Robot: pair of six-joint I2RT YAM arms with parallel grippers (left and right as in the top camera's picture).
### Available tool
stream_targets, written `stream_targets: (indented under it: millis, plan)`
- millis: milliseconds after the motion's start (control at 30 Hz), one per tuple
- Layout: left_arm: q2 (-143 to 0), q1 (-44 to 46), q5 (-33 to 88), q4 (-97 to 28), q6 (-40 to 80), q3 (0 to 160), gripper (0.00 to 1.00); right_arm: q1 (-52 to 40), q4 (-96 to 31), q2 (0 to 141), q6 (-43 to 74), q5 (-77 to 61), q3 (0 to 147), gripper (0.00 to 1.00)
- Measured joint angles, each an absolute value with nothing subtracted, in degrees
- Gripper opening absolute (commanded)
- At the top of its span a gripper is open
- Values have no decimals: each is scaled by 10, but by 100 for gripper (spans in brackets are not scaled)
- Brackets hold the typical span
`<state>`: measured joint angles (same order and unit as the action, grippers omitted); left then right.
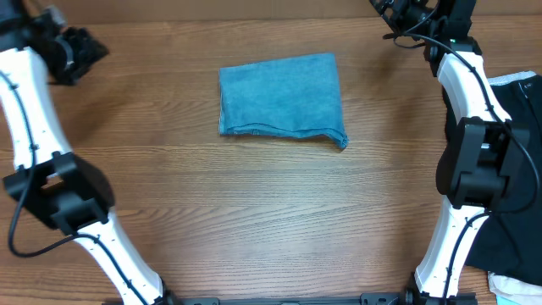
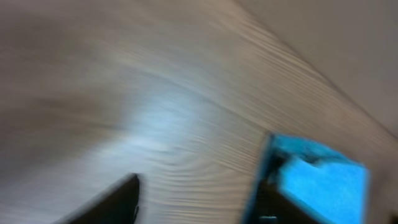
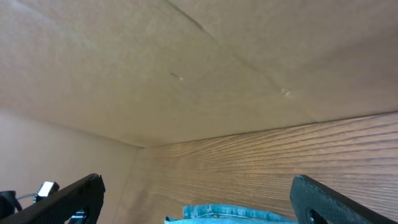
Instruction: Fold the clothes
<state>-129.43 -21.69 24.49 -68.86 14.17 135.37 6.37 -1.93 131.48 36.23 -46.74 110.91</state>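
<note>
The light blue denim jeans [image 1: 282, 95] lie folded into a neat rectangle on the wooden table [image 1: 254, 203], at the upper middle of the overhead view. My left gripper [image 1: 80, 51] is raised at the far left corner, open and empty; its blurred wrist view shows the jeans [image 2: 323, 186] beyond its right finger. My right gripper [image 1: 398, 17] is raised at the far right edge, open and empty. In the right wrist view the jeans' edge [image 3: 236, 214] shows low between its spread fingers [image 3: 199, 199].
A black garment [image 1: 525, 144] lies at the table's right edge beside the right arm. A small white cloth [image 1: 512, 288] shows at the bottom right corner. A cardboard wall [image 3: 186, 62] stands behind the table.
</note>
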Motion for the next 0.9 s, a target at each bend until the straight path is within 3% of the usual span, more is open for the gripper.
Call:
stream_targets:
  millis: [133,200,367,567,900]
  plan:
    - [-1295,-52,253,-636,131,1354,4,63,-22,1315,362,-468,1109,100]
    - [-1302,76,198,-583,131,1354,4,63,-22,1315,362,-471,1109,100]
    - [-1345,228,65,-520,129,1354,4,63,-22,1315,362,-472,1109,100]
    - [-1425,221,-10,-514,130,1354,4,63,-22,1315,362,-472,1109,100]
    - [-1488,102,28,-535,136,1359,4,63,-22,1315,362,-472,1109,100]
